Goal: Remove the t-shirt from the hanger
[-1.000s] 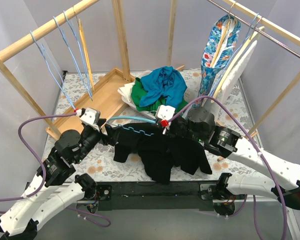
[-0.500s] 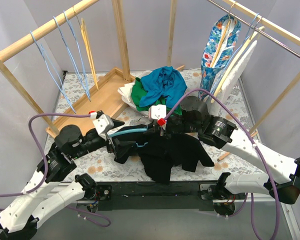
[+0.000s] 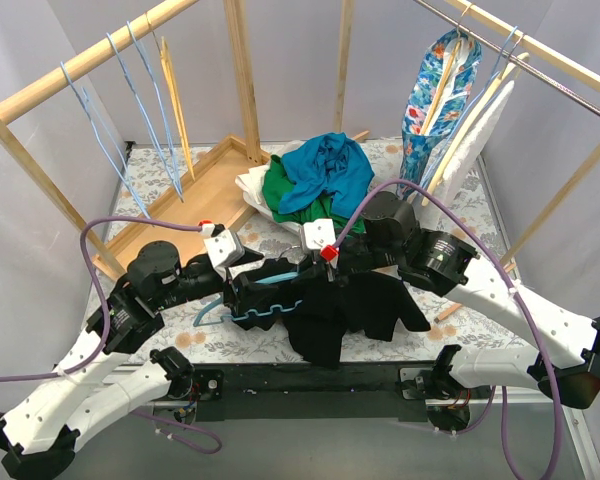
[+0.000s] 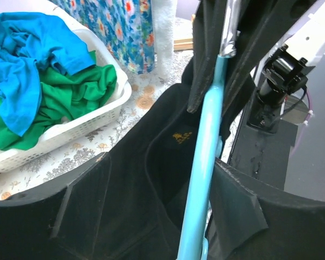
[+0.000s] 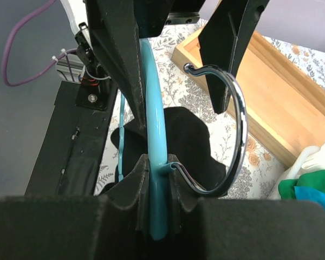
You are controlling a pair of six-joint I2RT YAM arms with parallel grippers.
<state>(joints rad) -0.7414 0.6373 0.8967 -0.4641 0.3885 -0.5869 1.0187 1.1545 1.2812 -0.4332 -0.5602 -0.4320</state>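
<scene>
Lab rig: grey backdrop (image 3: 290, 70), wood rails (image 3: 80, 62) w/ hangers (image 3: 172, 110).

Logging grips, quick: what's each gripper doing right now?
Left gripper: straddling the blue hanger, not yet gripping it.
Right gripper: shut on the blue hanger.

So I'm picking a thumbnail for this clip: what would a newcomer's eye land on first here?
Probably the black t-shirt bunched at the centre front of the table, a light-blue hanger poking out of it and the right gripper clamped just below its chrome hook. Behind, a white basket heaped with blue and green clothes stands out.
</scene>
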